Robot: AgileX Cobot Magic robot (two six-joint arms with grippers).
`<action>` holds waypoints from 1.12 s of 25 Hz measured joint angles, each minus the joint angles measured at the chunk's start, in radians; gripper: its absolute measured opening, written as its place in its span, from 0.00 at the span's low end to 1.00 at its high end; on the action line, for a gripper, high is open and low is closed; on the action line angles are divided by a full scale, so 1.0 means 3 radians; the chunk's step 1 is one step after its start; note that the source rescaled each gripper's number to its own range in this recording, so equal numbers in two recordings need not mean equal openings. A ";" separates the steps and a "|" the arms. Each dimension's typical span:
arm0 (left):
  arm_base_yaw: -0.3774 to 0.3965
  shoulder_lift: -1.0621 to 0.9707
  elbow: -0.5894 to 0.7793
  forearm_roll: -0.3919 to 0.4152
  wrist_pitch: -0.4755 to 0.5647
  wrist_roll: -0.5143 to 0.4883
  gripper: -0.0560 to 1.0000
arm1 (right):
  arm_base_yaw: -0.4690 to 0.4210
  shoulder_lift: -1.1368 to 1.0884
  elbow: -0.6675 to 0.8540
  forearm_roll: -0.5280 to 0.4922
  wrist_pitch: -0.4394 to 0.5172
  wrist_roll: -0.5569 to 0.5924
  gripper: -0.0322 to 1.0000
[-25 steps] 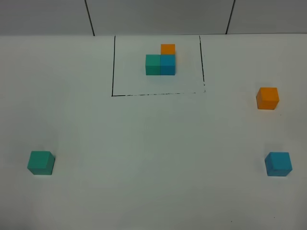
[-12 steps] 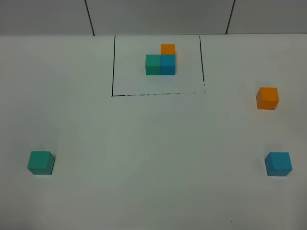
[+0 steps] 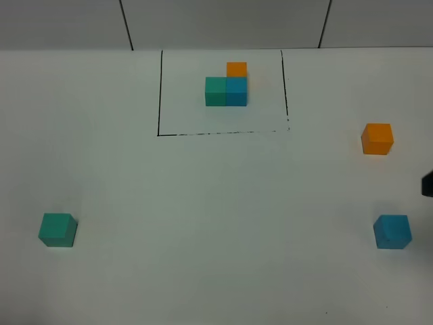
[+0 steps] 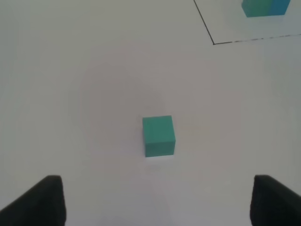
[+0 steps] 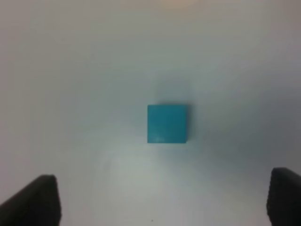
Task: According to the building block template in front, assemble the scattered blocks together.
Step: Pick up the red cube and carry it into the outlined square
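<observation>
The 3 scattered blocks [image 3: 377, 138] lie well apart on the white table [image 3: 203, 203], none joined: teal-green cube [image 3: 57, 229] near left, blue cube [image 3: 392, 231] near right, orange cube [image 3: 377, 138] farther back. The building block template [image 3: 226, 88] stands inside its black rectangle [image 3: 160, 95]. A dark edge [image 3: 427, 184], likely the right arm, has just entered beside the blue cube. The right gripper [image 5: 160, 200] is off to the right of that cube, the left gripper [image 4: 160, 200] faces the teal-green one at a slant, both spread wide and empty; picking looks imminent.
</observation>
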 joint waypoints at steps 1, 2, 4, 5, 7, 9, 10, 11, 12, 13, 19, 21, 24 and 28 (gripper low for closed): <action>0.0000 0.0000 0.0000 0.0000 0.0000 0.0000 0.79 | 0.0025 0.0296 -0.0106 0.0004 -0.0060 0.0000 0.78; 0.0000 0.0000 0.0000 0.0000 0.0000 0.0000 0.79 | 0.0064 0.0527 -0.0228 0.0004 -0.0109 0.0000 0.78; 0.0000 0.0000 0.0000 0.0000 0.0000 0.0000 0.79 | 0.0162 0.1012 -0.0493 -0.0016 -0.0212 -0.0003 0.78; 0.0000 0.0000 0.0000 0.0000 0.0000 0.0000 0.79 | 0.0223 0.1198 -0.0651 -0.0046 -0.0247 0.0000 0.78; 0.0000 0.0000 0.0000 0.0000 0.0000 0.0000 0.79 | 0.0348 0.1620 -0.0942 -0.0174 -0.0292 0.0034 0.78; 0.0000 0.0000 0.0000 0.0000 0.0000 0.0000 0.79 | 0.0444 0.1973 -0.1233 -0.0355 -0.0313 0.0138 0.78; 0.0000 0.0000 0.0000 0.0000 0.0000 0.0000 0.79 | 0.0475 0.2147 -0.1339 -0.0455 -0.0316 0.0206 0.78; 0.0000 0.0000 0.0000 0.0000 0.0000 0.0000 0.79 | 0.0488 0.2308 -0.1453 -0.0535 -0.0316 0.0255 0.78; 0.0000 0.0000 0.0000 0.0000 0.0000 0.0000 0.79 | 0.0493 0.2430 -0.1554 -0.0577 -0.0316 0.0284 0.78; 0.0000 0.0000 0.0000 0.0000 0.0000 0.0000 0.79 | 0.0493 0.2559 -0.1645 -0.0612 -0.0312 0.0300 0.78; 0.0000 0.0000 0.0000 0.0000 0.0000 0.0000 0.79 | 0.0490 0.3014 -0.2058 -0.0758 -0.0283 0.0273 0.78; 0.0000 0.0000 0.0000 0.0000 0.0000 0.0000 0.79 | 0.0458 0.3067 -0.2131 -0.0761 -0.0283 0.0263 0.78; 0.0000 0.0000 0.0000 0.0000 0.0000 0.0000 0.79 | 0.0346 0.3092 -0.2158 -0.0761 -0.0279 0.0192 0.78; 0.0000 0.0000 0.0000 0.0000 0.0000 0.0000 0.79 | 0.0186 0.3095 -0.2160 -0.0626 -0.0251 0.0009 0.78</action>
